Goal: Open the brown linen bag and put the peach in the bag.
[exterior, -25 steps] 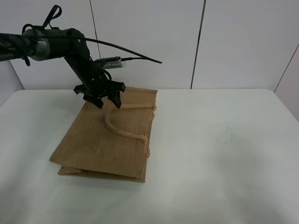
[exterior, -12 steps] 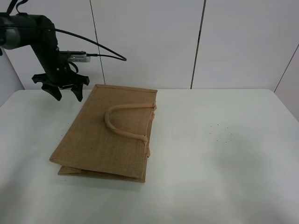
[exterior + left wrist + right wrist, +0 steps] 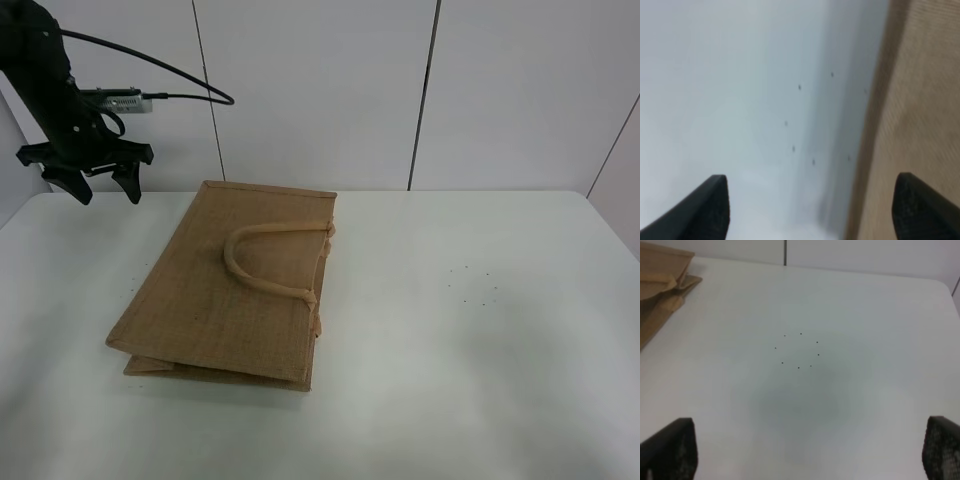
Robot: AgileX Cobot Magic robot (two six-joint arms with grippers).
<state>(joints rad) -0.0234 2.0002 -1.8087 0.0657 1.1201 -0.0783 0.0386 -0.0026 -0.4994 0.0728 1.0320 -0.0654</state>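
The brown linen bag [image 3: 235, 285] lies flat and closed on the white table [image 3: 480, 340], one looped handle [image 3: 262, 258] resting on its top. My left gripper [image 3: 88, 182] is open and empty, raised above the table's far left corner, apart from the bag. In the left wrist view its open fingertips [image 3: 710, 202] frame the table, with the bag's edge [image 3: 920, 100] at one side. My right gripper [image 3: 805, 455] is open and empty; it does not show in the exterior view. The right wrist view shows the bag's corner [image 3: 662, 275]. The peach is out of view.
A ring of small dark dots [image 3: 473, 285] marks the table right of the bag; it also shows in the right wrist view [image 3: 799, 351]. White wall panels [image 3: 320, 90] stand behind the table. A black cable [image 3: 180, 85] trails from the left arm.
My left gripper swung up and to the left, away from the bag. The bag has not moved.
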